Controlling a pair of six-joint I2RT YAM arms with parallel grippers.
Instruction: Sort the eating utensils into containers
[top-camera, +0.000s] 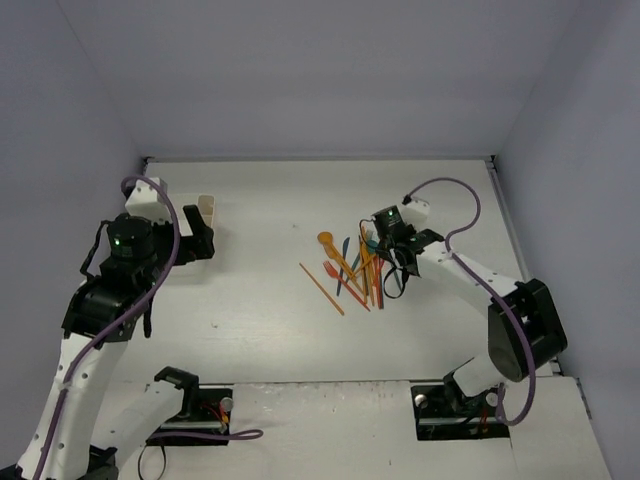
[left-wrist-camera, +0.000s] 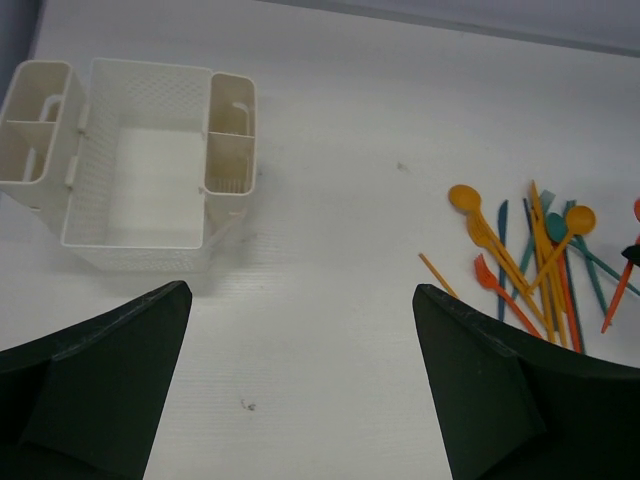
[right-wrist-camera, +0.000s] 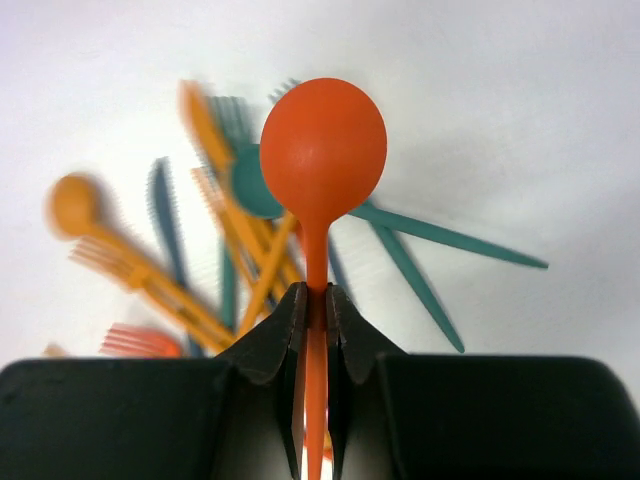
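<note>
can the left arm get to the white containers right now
Probably yes: the left arm's fingers stand wide open and empty, and the containers sit just ahead of them, with nothing lying in between.

Left arm (top-camera: 105, 310) is extending along the left side toward the far edge; left gripper (left-wrist-camera: 302, 295) is hanging with jaws spread wide, gripping nothing. Right arm (top-camera: 485, 290) is angling in from the right; right gripper (right-wrist-camera: 315, 297) is pinching the orange spoon (right-wrist-camera: 322, 150) by its handle, jaws tight.

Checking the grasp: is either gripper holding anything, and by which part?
Right gripper pinches an orange-red plastic spoon by its handle, below the bowl; left gripper holds nothing.
</note>
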